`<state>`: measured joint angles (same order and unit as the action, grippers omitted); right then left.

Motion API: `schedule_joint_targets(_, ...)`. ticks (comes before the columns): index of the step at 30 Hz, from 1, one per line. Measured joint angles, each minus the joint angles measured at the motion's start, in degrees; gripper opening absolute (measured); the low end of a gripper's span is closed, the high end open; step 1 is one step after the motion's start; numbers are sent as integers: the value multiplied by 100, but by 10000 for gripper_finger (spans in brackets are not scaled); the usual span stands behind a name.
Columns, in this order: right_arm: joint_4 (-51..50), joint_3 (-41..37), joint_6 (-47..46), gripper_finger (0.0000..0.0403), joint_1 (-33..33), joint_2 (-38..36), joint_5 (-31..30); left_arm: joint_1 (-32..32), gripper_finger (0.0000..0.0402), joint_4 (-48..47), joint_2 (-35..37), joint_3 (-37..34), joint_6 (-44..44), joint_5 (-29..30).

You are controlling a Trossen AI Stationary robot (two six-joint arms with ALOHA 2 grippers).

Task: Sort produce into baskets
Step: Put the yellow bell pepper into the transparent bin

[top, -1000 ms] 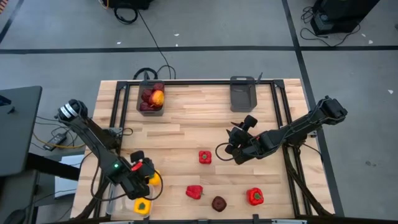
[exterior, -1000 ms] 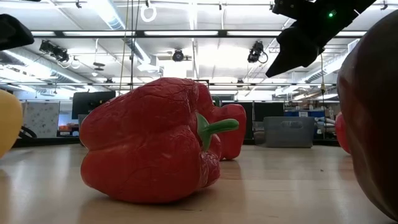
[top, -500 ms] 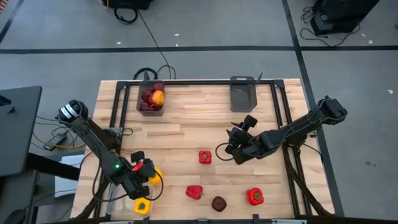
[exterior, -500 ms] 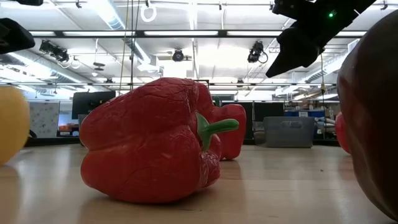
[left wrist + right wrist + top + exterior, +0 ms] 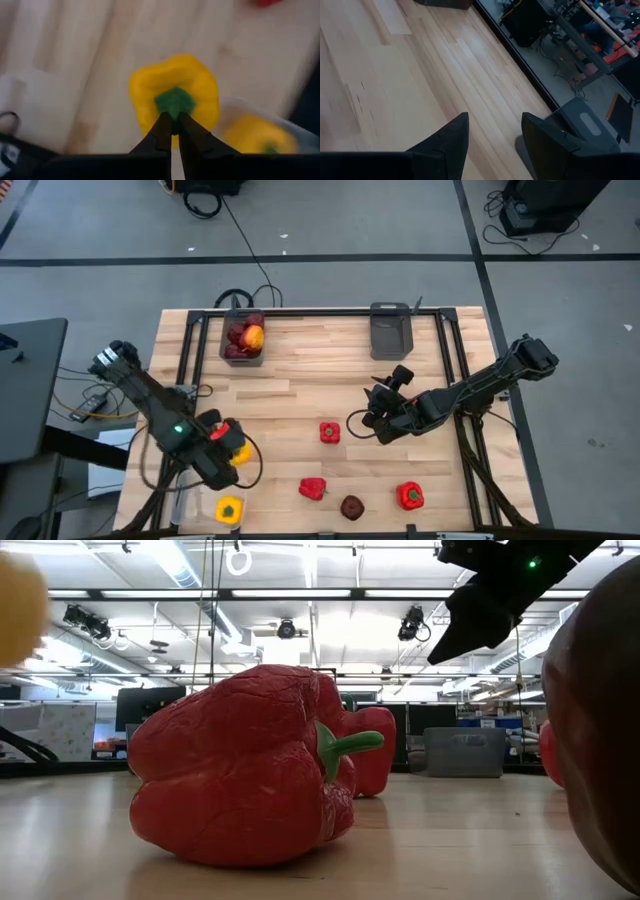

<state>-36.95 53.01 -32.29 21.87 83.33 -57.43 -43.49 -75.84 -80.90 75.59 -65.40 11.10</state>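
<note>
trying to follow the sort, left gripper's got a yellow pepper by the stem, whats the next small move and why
Probably carry it toward the clear bin and release above it. The left gripper is shut on the yellow pepper by its green stem, lifted off the table, and that bin at the near left corner already holds another yellow pepper. The right gripper waits open mid-table.

no readable text, labels or signs

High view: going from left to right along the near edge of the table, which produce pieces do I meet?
yellow pepper in the clear bin → red pepper → dark maroon apple → red pepper at the right
</note>
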Motion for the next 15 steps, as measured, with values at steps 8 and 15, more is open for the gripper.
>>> schedule_joint_targets(8,-16,0,101,193,0,0,-15,-637,16,-641,-122,1043,-1366,-1396)
schedule_joint_targets(15,-42,0,103,193,0,-2,-195,-1437,20,97,-504,583,-2059,-1581)
